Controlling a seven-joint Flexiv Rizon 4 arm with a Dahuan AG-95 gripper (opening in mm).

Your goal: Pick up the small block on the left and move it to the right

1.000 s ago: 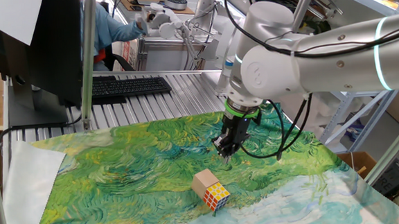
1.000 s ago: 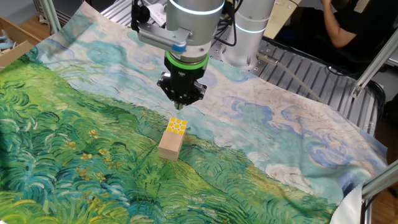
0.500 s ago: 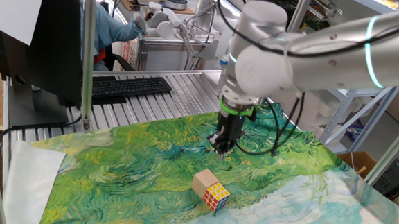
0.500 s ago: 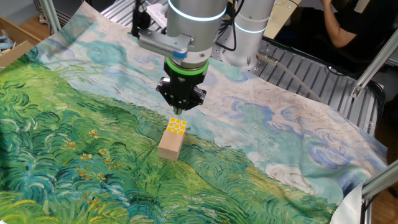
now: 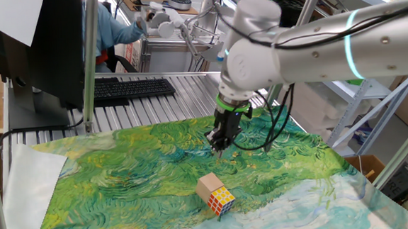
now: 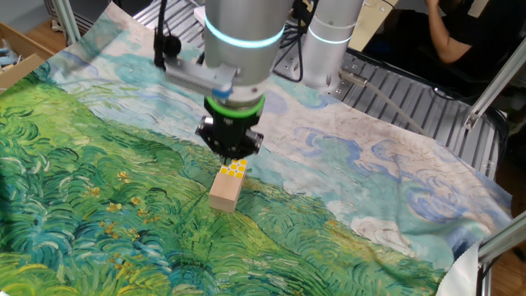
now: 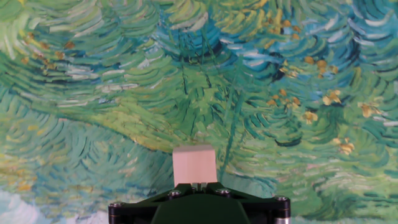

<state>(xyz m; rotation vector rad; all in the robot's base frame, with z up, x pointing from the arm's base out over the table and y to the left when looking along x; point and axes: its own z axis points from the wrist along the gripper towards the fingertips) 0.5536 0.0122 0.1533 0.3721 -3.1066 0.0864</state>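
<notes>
Above the small block [image 6: 223, 192], end effector [image 6: 231, 149], jaws seemingly closed

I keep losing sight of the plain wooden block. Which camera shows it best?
The other fixed view: there the wooden block sits unobstructed on the painted cloth, touching the puzzle cube, with the gripper hanging above the cube. One fixed view shows the wooden block partly behind the cube. The hand view shows only one pale face.

Tan block [image 7: 194, 165], green-blue swirled cloth [image 7: 93, 93]
</notes>
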